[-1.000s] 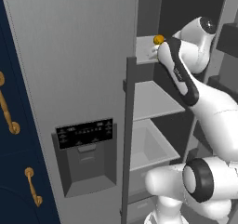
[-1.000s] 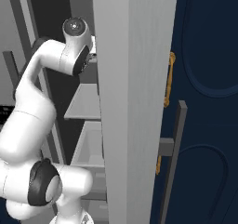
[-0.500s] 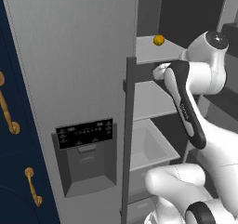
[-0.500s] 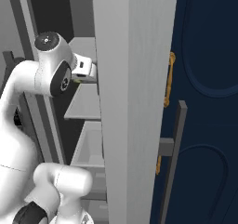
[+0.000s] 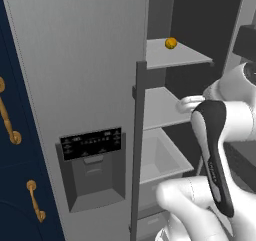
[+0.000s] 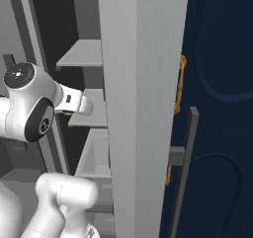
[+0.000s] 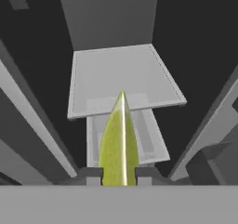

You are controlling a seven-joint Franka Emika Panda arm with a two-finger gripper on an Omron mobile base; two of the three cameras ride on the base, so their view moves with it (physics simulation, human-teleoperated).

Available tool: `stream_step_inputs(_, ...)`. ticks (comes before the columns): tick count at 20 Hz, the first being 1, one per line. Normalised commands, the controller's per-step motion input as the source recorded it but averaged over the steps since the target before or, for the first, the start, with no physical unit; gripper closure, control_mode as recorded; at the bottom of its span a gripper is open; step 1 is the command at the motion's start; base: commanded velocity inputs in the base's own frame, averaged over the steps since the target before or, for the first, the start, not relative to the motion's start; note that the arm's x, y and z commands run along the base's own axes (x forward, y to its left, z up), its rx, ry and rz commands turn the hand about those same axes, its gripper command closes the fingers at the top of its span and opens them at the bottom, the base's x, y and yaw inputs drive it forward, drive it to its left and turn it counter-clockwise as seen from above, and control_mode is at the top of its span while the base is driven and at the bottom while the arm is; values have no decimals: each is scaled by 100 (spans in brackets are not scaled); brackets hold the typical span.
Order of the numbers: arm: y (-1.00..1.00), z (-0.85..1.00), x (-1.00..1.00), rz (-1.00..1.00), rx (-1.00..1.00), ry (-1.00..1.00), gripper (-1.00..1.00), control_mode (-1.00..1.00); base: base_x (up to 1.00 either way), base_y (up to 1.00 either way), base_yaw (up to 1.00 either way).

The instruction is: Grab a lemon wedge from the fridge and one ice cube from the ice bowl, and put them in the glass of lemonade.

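Note:
A yellow-green lemon wedge (image 7: 120, 144) stands point-up between my gripper's (image 7: 120, 175) two dark fingertips, which are shut on it. Beyond it the hand view looks down on the fridge's grey shelf (image 7: 123, 79) and a drawer below. The fridge (image 5: 85, 60) stands with its right door open. My white hand (image 5: 189, 104) hangs in front of the middle shelf (image 5: 160, 107), outside the open compartment. From the right, the hand (image 6: 78, 102) shows left of the open door's (image 6: 143, 108) edge. The glass of lemonade and the ice bowl are out of view.
A small orange fruit (image 5: 171, 43) lies on the upper shelf (image 5: 175, 55). A white drawer (image 5: 160, 157) sits below the middle shelf. Navy cupboards with brass handles (image 5: 10, 130) flank the fridge on the left and on the right (image 6: 217, 84). The dark door handle (image 6: 183, 168) juts out.
The arm has drawn back from the upper shelf near the orange fruit and dropped to middle-shelf height. The gripper stays shut on the wedge.

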Motion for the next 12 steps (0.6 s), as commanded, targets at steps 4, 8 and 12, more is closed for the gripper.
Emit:
stream_step_inputs(4,18,-21,-93,0,0,0,100,-100,0,0,0)
stream_step_inputs(8,3,-11,-41,0,0,0,100,-100,0,0,0)
stream_step_inputs(12,0,0,0,0,0,0,100,-100,0,0,0)
